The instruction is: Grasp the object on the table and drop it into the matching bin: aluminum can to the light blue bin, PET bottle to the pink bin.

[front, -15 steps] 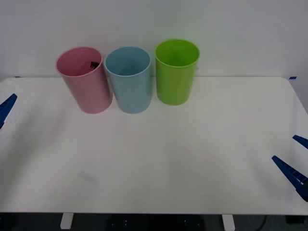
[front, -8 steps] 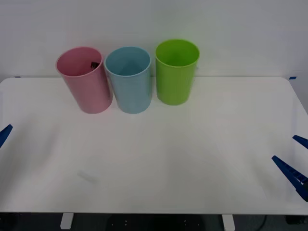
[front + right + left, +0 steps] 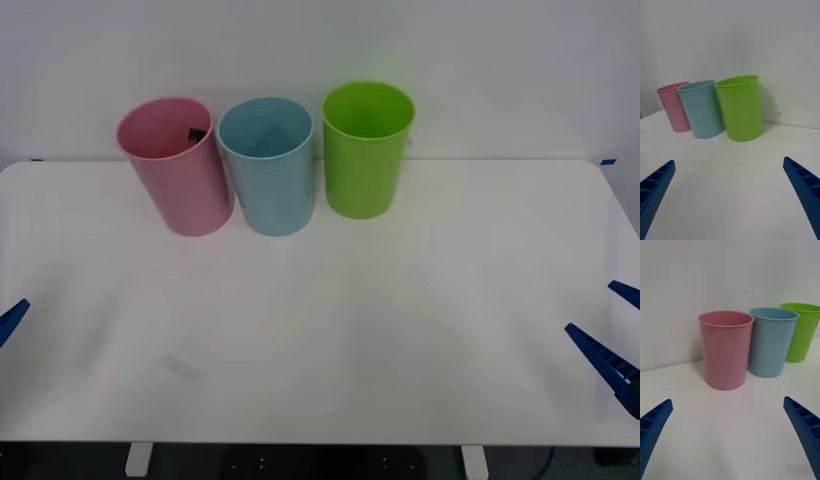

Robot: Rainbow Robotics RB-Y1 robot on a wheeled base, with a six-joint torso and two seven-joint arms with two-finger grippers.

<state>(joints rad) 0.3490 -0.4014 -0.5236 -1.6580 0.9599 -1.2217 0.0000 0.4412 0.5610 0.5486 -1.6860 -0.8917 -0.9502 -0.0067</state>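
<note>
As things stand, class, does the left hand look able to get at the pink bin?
Probably yes: the open left hand faces the pink bin across bare table; the light blue bin stands beside it, not in front.

Before me stand a pink bin (image 3: 177,170), a light blue bin (image 3: 268,168) and a green bin (image 3: 366,150), all plain, on the white table (image 3: 330,330). My fingers (image 3: 805,191) are ribbed blue.

PET bottle's black label (image 3: 196,133) shows inside upright pink bin (image 3: 180,170).
</note>
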